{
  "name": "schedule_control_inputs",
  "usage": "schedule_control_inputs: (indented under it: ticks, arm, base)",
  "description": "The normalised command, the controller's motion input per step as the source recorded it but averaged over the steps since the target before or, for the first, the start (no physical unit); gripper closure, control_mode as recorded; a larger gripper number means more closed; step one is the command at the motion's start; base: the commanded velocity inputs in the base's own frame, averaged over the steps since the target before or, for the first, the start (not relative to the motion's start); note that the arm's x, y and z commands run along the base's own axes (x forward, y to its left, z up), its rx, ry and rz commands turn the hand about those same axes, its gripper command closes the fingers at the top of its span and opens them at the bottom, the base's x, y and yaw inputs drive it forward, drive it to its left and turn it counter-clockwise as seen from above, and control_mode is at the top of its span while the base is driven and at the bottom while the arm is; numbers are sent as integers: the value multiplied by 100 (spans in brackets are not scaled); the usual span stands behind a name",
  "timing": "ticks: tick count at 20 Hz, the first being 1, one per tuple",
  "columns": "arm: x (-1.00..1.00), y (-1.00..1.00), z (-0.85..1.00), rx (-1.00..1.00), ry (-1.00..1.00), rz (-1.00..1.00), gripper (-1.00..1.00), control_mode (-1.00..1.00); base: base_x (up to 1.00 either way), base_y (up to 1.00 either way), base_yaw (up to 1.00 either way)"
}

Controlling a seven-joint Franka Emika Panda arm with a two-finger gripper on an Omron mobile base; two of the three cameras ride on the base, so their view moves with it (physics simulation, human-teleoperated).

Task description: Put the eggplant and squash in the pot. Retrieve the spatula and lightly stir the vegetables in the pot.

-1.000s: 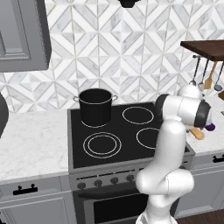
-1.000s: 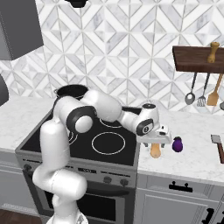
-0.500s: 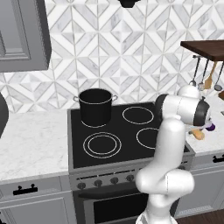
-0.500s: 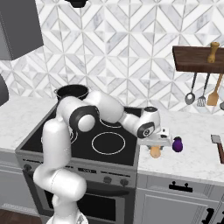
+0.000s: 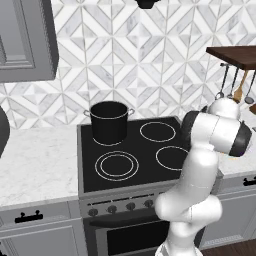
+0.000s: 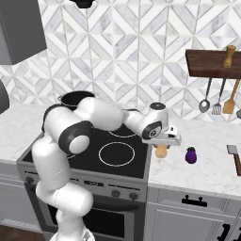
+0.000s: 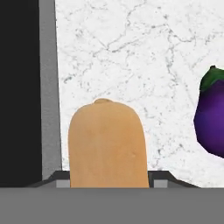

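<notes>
Home kitchen | my arm over black stove (image 5: 130, 155) | marble counter (image 6: 197, 167) | hanging utensils (image 6: 217, 96) | tiled backsplash (image 5: 150, 65)

Squash (image 7: 106, 144): lower end hidden behind the end effector.
Eggplant (image 7: 211, 119): cut off by the hand view's right edge.
Spatula (image 6: 234, 156): handle cropped at the frame edge.

The left base view looked forward and down from behind the arm over the stove (image 5: 130, 150). The right base view took the same stove (image 6: 101, 155) from the other side. The hand view hung close above the marble counter (image 7: 144, 57).
</notes>
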Motion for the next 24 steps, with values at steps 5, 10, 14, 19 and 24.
schedule_control_inputs:
  ticks: [5,10,14,19,24]
  arm:
    - [-8,100,100,-4,-24,0,100,-100]
    - [-11,100,88,-2,-19,2,100,-100]
    - [-11,100,71,0,-19,7,100,-100]
    - [-9,100,66,0,-23,8,100,-100]
    - [0,100,67,0,-20,8,100,-100]
  base:
    - [0,0,0]
    - [0,0,0]
    - [0,0,0]
    - [0,0,0]
    - [0,0,0]
